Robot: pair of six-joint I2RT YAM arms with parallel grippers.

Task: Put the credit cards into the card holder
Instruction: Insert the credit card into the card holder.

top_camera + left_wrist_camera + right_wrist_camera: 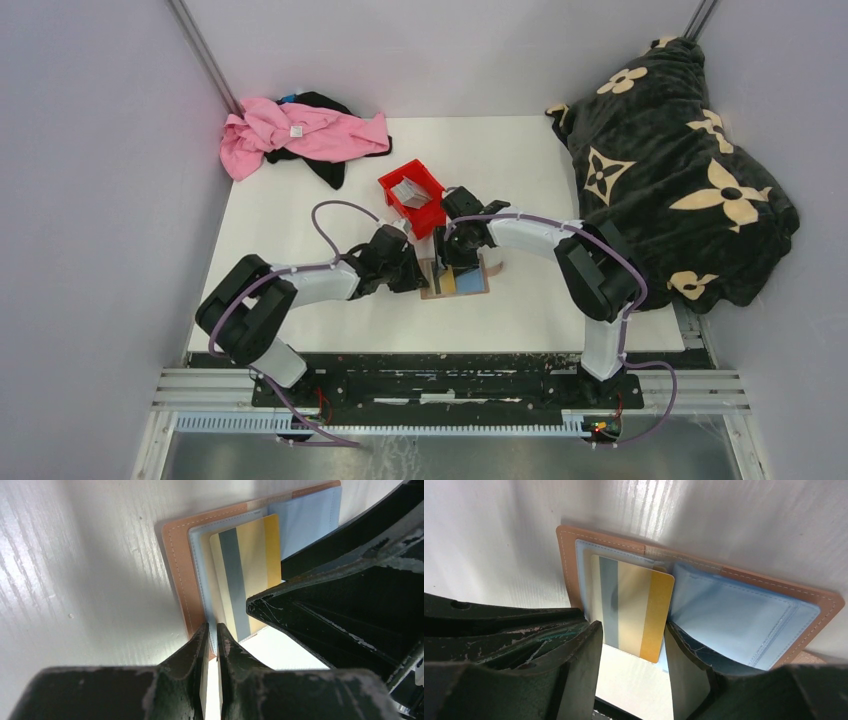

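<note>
The card holder [463, 284] lies open and flat on the white table, tan outside with pale blue slots [744, 615]. A gold-yellow credit card [634, 605] with a grey stripe sits partly in the left half's slot, its near end sticking out [250, 570]. My left gripper [212, 630] is shut on the near edge of the card holder [177, 565], beside the card. My right gripper [634, 640] stands open, its fingers on either side of the card's protruding end and not gripping it. More grey credit cards [408, 190] lie in a red bin.
The red bin [392, 183] stands just behind both grippers. A pink and black heap of cloth [300, 130] lies at the back left. A black flowered blanket [680, 160] covers the right side. Both arms meet closely over the holder.
</note>
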